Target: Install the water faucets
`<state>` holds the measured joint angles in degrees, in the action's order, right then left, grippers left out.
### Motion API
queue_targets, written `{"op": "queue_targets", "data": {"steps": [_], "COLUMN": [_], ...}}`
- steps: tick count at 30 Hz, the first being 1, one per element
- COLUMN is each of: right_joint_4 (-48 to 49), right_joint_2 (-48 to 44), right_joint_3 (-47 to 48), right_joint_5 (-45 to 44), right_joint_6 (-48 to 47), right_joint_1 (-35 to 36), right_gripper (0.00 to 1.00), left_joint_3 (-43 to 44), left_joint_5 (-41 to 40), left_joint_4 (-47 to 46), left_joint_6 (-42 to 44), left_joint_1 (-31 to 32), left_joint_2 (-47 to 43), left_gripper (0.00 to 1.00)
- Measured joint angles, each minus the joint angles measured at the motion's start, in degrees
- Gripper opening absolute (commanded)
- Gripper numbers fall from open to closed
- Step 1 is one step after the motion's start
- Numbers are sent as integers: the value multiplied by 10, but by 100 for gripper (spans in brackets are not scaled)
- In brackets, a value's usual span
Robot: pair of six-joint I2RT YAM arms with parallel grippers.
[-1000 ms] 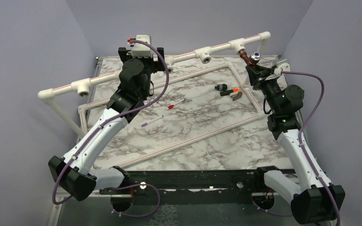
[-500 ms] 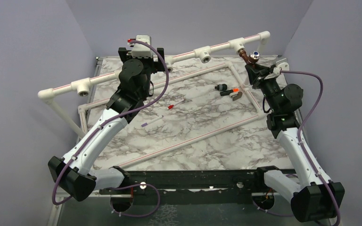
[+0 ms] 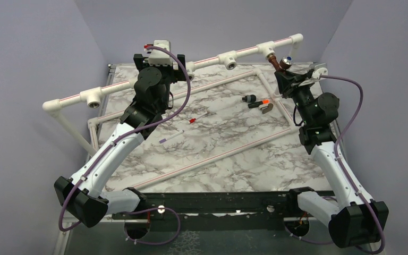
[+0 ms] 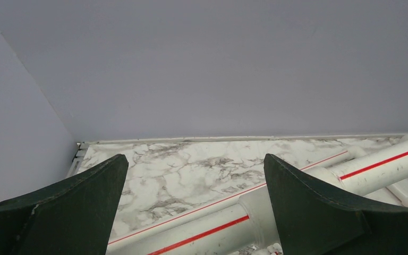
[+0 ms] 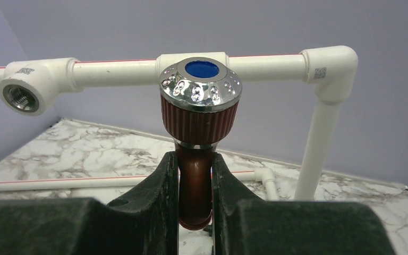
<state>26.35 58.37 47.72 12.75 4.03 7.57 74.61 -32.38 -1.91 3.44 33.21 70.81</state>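
A copper-coloured water faucet point(image 5: 196, 122) with a silvery round knob and blue cap is clamped between the fingers of my right gripper point(image 5: 195, 180). In the top view the faucet point(image 3: 280, 63) is up against the rightmost white tee fitting point(image 3: 268, 49) of the raised white pipe point(image 3: 207, 62). My right gripper point(image 3: 286, 73) is just below it. My left gripper point(image 4: 194, 202) is open and empty, held above the pipe point(image 4: 276, 204) at the back centre point(image 3: 178, 66). Two more tees with threaded openings, one at centre point(image 3: 229, 62) and one at left point(image 3: 92, 99), are bare.
Small loose parts lie on the marble table: dark fittings with an orange piece and a metal clip point(image 3: 258, 103), a red-tipped piece point(image 3: 192, 121), a thin stick point(image 3: 171, 137). A low white pipe frame point(image 3: 276, 95) lies on the table. Purple walls enclose three sides.
My right gripper has shifted only slightly with the faucet, keeping it at the rightmost tee. The left arm has not moved.
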Motion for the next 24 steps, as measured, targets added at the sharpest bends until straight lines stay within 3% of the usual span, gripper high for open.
{"op": "queue_targets", "data": {"steps": [24], "right_joint_4": [-9], "right_joint_2": [2], "right_joint_3": [0], "right_joint_5": [-47], "right_joint_6": [280], "right_joint_1": [1], "right_gripper": [1], "left_joint_3": [-1], "left_joint_5": [0], "left_joint_4": [-2], "left_joint_6": [1], "left_joint_1": [1], "left_joint_2": [-1], "left_gripper": [99]}}
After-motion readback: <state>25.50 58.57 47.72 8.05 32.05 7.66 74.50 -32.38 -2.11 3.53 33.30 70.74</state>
